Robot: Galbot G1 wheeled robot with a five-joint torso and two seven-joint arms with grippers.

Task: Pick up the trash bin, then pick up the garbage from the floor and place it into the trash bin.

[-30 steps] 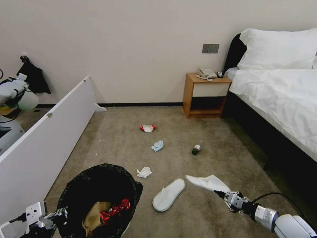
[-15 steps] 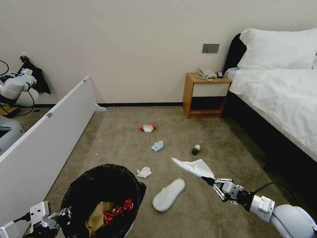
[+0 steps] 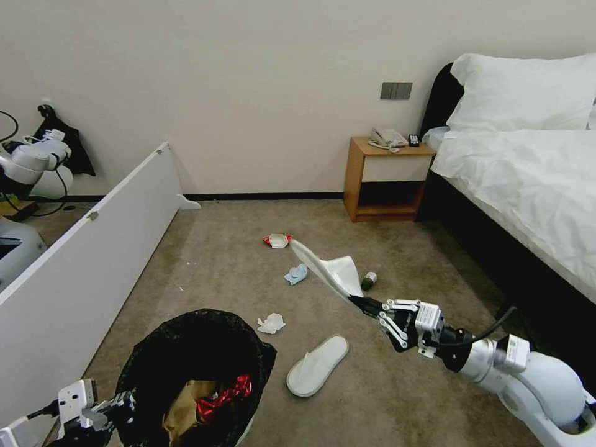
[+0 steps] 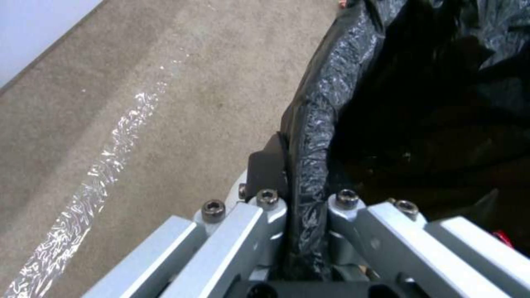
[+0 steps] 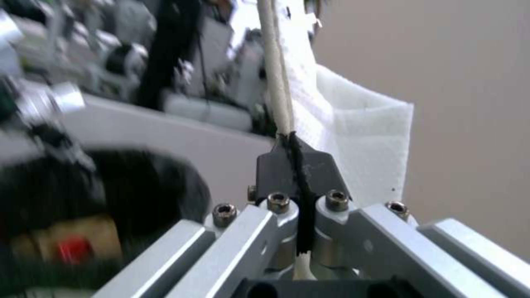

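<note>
The trash bin [image 3: 192, 366], lined with a black bag, hangs at the lower left with my left gripper [image 3: 118, 406] shut on its rim. The left wrist view shows the left gripper [image 4: 306, 182] clamped over the bag-covered rim [image 4: 326, 103]. A brown carton [image 3: 181, 403] and a crumpled red wrapper [image 3: 223, 391] lie inside. My right gripper [image 3: 363, 304] is shut on one white slipper [image 3: 326, 270], held up in the air right of the bin; the right wrist view shows this slipper [image 5: 353, 116] too. On the floor [image 3: 217, 261] lie the other slipper [image 3: 316, 365], a tissue [image 3: 271, 323], a pale-blue wad [image 3: 297, 274], a green bottle [image 3: 369, 280] and a red-white packet [image 3: 277, 240].
A long white board [image 3: 81, 273] leans along the left side. A wooden nightstand [image 3: 385, 180] stands against the back wall, and a bed [image 3: 528, 186] with a dark base runs down the right. Another machine [image 3: 31, 161] stands at the far left.
My right gripper has lifted the slipper off the floor and carried it up and to the left. The bin and left gripper have barely moved.
</note>
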